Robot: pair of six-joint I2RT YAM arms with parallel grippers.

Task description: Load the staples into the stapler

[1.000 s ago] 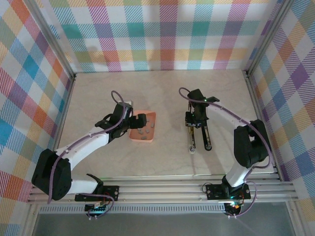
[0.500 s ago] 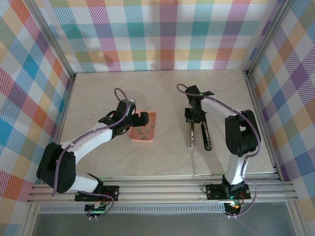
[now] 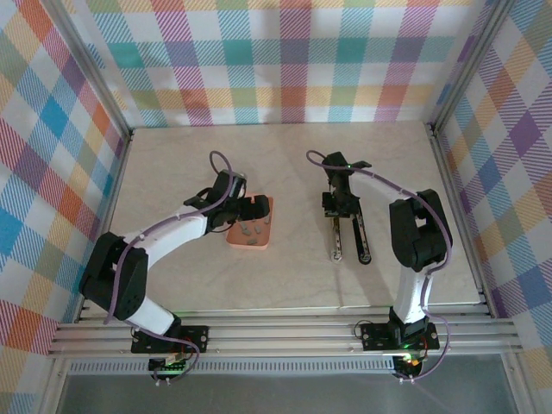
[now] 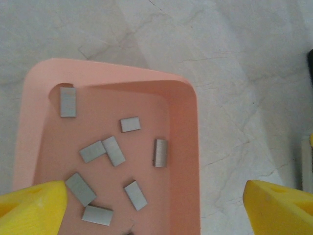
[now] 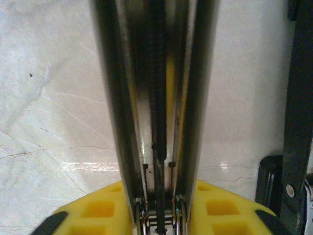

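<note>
1. I am looking down from the top camera at a pale marbled counter walled in by bright plaid cloth.
2. The left arm reaches in to a shallow salmon-pink tray left of centre, and the left jaws hang over the tray's far part.
3. In the left wrist camera the left jaws stand wide apart. One yellow fingertip sits at the lower left corner over the tray. The other yellow fingertip is at the lower right over bare counter. They hold nothing.
4. The staples lie loose on the tray floor as small grey strips. I count eight, scattered at different angles, and two of them touch at the corners. From above the staples are only grey specks.
5. The stapler lies right of centre, well apart from the tray. It is opened flat into two long limbs side by side, one black and one silver.
6. The right jaws sit around the middle of the stapler's silver limb.
7. In the right wrist camera the stapler's open metal channel runs straight up the frame, a dark rod along its middle.
8. Yellow pads lie close on both sides of the channel's near end. I cannot tell whether the right jaws clamp it or merely flank it.
</note>
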